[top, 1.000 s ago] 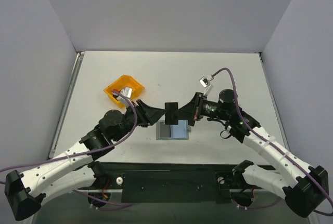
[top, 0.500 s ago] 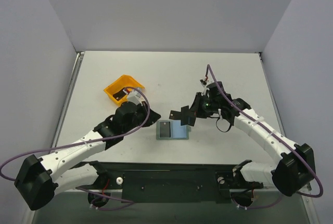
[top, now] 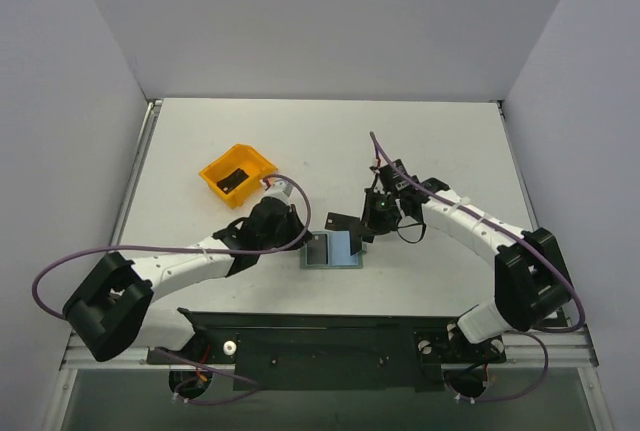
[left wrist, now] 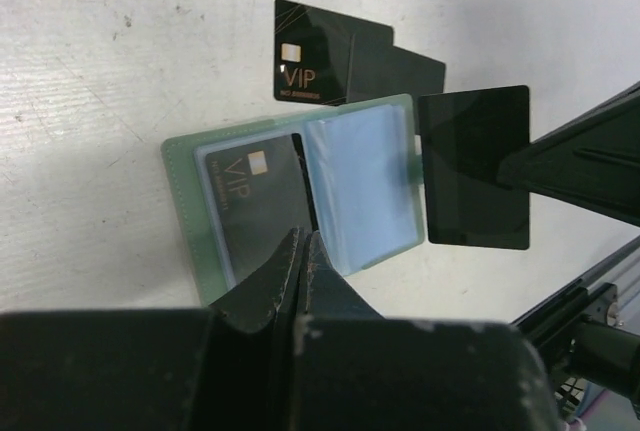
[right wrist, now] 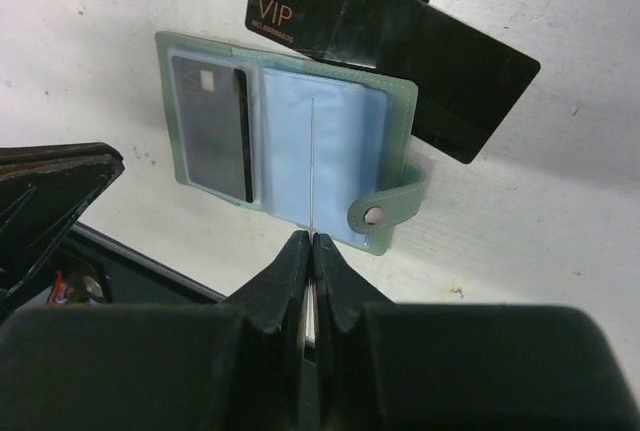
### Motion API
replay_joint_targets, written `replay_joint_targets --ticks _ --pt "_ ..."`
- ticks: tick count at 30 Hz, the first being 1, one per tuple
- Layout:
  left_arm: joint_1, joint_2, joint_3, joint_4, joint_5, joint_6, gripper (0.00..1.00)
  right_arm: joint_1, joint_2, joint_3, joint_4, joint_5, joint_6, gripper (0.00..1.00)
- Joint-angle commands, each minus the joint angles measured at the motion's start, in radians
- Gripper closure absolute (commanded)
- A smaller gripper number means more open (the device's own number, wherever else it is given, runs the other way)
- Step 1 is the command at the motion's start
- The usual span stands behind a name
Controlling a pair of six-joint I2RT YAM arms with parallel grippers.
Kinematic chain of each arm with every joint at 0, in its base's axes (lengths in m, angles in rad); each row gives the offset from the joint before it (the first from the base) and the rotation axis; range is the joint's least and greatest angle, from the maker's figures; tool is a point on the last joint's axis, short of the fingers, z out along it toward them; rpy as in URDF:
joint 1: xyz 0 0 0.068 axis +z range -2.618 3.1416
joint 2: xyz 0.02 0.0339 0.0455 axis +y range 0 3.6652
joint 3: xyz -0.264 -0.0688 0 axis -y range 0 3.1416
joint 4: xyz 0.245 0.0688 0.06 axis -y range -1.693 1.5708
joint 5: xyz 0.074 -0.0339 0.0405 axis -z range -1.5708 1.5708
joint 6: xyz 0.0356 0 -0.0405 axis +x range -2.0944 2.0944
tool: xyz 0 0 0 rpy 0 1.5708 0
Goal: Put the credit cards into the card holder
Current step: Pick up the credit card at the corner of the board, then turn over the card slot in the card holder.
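Lying open on the white surface [top: 300, 141], the card holder [top: 345, 251] is sitting between the 2 arms, near the front edge. It is showing its light-blue lining, and 1 "VIP" card [left wrist: 250, 186] is resting in its clear left pocket. Its snap tab [right wrist: 375, 214] is hanging off 1 side. The left pincer [left wrist: 303, 251] is closed, its tips meeting in the air above the holder. The right pincer [right wrist: 305, 251] is gripping 1 black card [left wrist: 475, 166] upright, just above the blue lining. More credit cards [right wrist: 290, 1] are lying overlapped on the surface, touching the holder's far edge. An orange bin [top: 258, 161] is standing well apart, with something dark inside.
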Motion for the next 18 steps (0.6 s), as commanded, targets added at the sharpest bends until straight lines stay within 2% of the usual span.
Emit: replay_joint_targets --ticks 1,18 --pt "0.003 0.059 -0.016 0.072 -0.022 -0.006 1.0 0.011 0.042 0.037 -0.024 0.021 -0.032 1.0" --pt "0.009 0.187 -0.056 0.126 -0.001 -0.052 1.0 0.042 0.145 0.021 -0.012 0.05 -0.034 1.0"
